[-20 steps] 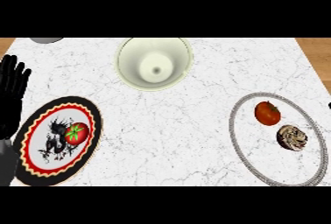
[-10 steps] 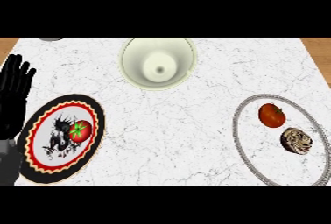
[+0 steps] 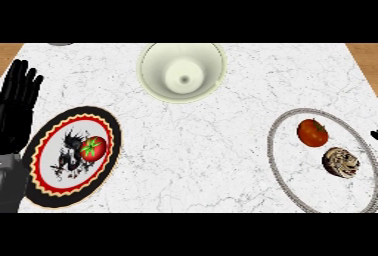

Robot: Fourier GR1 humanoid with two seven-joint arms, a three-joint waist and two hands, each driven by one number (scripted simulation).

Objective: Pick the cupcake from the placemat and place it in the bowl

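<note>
Head view: left hand (image 3: 16,107) rests at left edge, fingers straight, holding nothing; cupcake (image 3: 342,162) near right edge.

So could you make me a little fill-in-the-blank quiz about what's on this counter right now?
1. The cupcake lies on the placemat beside a ____.
2. The bowl holds ____.
3. The left hand rests at the view's left edge with its fingers ____.
4. The plate carries a red ____.

Missing words: tomato; nothing; open; tomato.
</note>
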